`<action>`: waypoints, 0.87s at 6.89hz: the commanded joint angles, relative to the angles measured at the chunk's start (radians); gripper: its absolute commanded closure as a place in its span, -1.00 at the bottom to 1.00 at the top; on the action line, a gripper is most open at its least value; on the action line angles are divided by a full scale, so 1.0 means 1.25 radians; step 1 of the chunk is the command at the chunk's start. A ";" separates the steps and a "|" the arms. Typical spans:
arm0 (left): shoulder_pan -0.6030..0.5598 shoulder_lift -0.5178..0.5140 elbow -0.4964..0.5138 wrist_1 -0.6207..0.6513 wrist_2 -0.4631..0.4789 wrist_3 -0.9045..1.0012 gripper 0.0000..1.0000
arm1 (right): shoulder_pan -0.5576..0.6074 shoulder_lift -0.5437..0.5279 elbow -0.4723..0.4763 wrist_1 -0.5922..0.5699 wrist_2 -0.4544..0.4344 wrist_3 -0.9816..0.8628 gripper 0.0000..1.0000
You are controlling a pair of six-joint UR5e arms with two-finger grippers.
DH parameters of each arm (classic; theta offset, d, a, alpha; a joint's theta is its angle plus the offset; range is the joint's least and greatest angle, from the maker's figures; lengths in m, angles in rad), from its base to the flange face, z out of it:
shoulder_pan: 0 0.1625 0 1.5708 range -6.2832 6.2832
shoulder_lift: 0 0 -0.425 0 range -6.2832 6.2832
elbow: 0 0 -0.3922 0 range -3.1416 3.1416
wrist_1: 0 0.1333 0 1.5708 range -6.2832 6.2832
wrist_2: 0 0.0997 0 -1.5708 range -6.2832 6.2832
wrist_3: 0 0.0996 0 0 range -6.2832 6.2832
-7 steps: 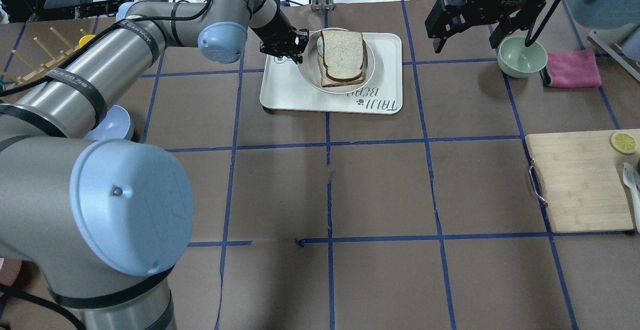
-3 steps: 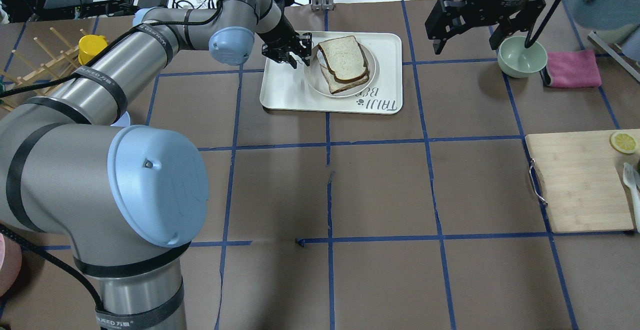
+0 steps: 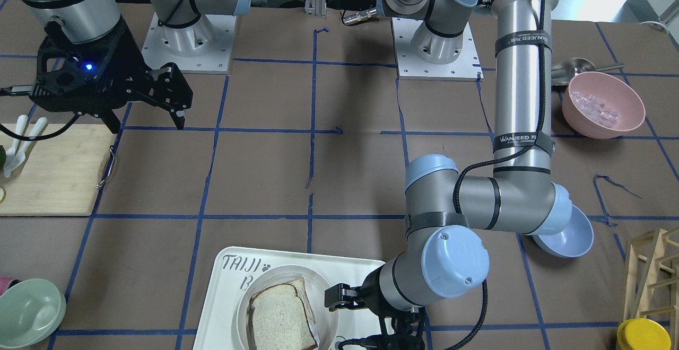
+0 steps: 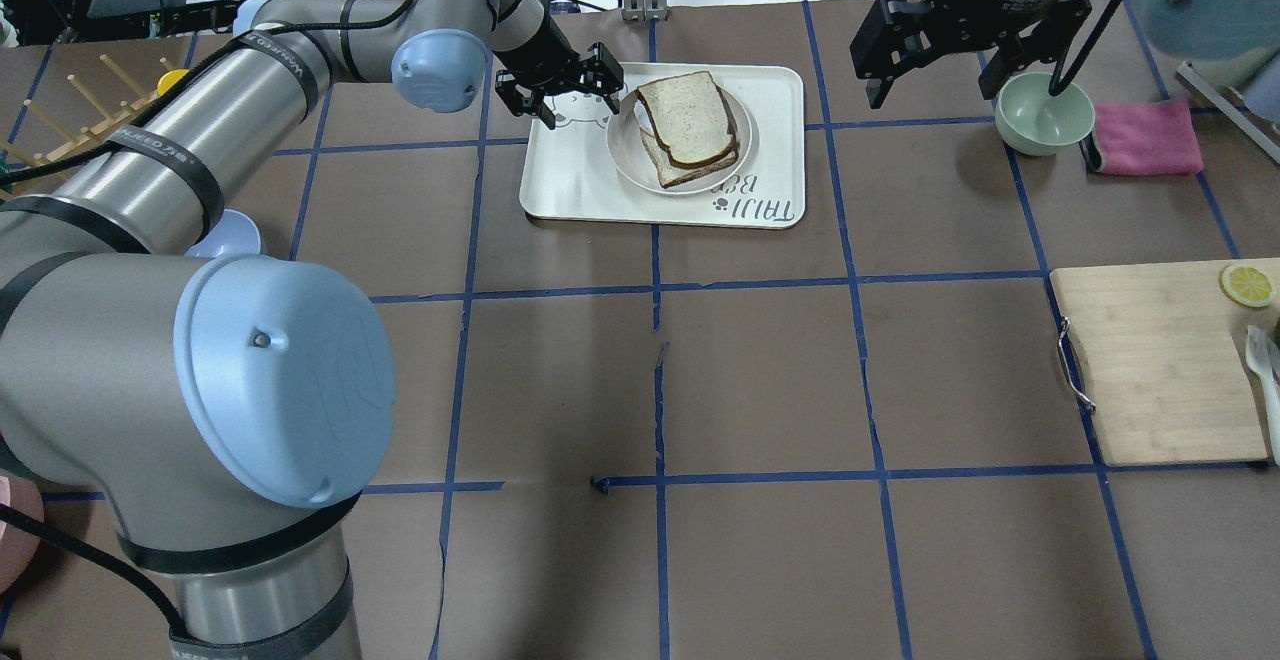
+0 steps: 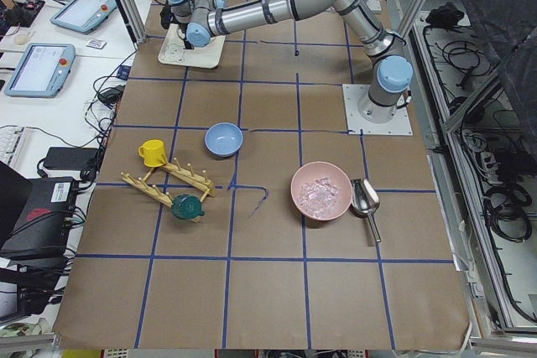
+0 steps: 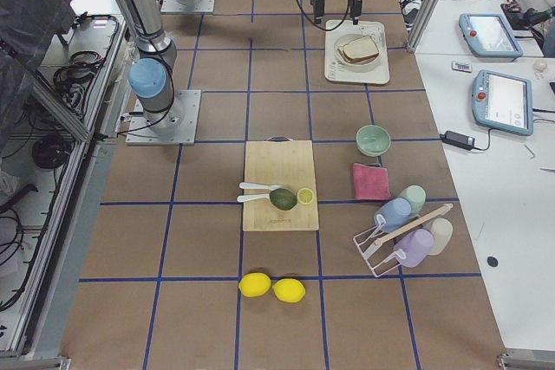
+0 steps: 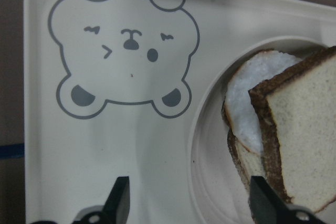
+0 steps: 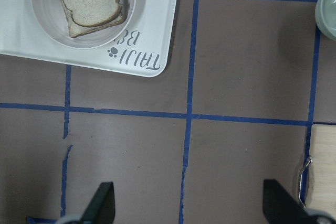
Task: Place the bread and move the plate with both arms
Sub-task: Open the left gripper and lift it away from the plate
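The bread [image 4: 688, 115] is a dark-crusted speckled slice lying skewed on top of another slice on the round white plate [image 4: 622, 145]. The plate sits on the white "TAIJI BEAR" tray [image 4: 570, 185]. In the left wrist view a white layer shows under the top bread [image 7: 302, 140], inside the plate [image 7: 202, 145] on the tray [image 7: 131, 145]. My left gripper [image 4: 565, 92] is open and empty, hovering over the tray's far left corner, just left of the plate; it also shows in the left wrist view [image 7: 190, 203]. My right gripper [image 4: 935, 80] is open and empty, high to the tray's right.
A pale green bowl [image 4: 1043, 112] and a pink cloth [image 4: 1145, 137] lie at the far right. A wooden cutting board [image 4: 1160, 360] with a lemon slice [image 4: 1246, 285] is at the right. A blue bowl [image 4: 225, 235] and a wooden rack [image 4: 60, 130] are at the left.
The top bread slice has turned and now lies skewed on the stack. My left gripper has backed off a little to the left, its fingers now wide apart. The right arm has not moved.
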 commanded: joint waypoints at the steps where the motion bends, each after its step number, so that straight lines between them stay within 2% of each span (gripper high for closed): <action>1: 0.007 0.095 -0.011 -0.088 0.054 0.000 -1.00 | 0.000 0.000 0.000 0.001 -0.001 0.000 -1.00; 3: 0.048 0.198 -0.018 -0.228 0.070 0.000 -1.00 | 0.000 0.000 0.000 -0.002 0.001 0.000 -1.00; 4: 0.065 0.249 -0.040 -0.266 0.133 0.000 -1.00 | 0.000 -0.001 -0.010 0.003 -0.003 0.002 -1.00; 6: 0.088 0.368 -0.135 -0.301 0.163 0.011 -1.00 | 0.003 -0.004 -0.011 0.005 0.002 0.083 -1.00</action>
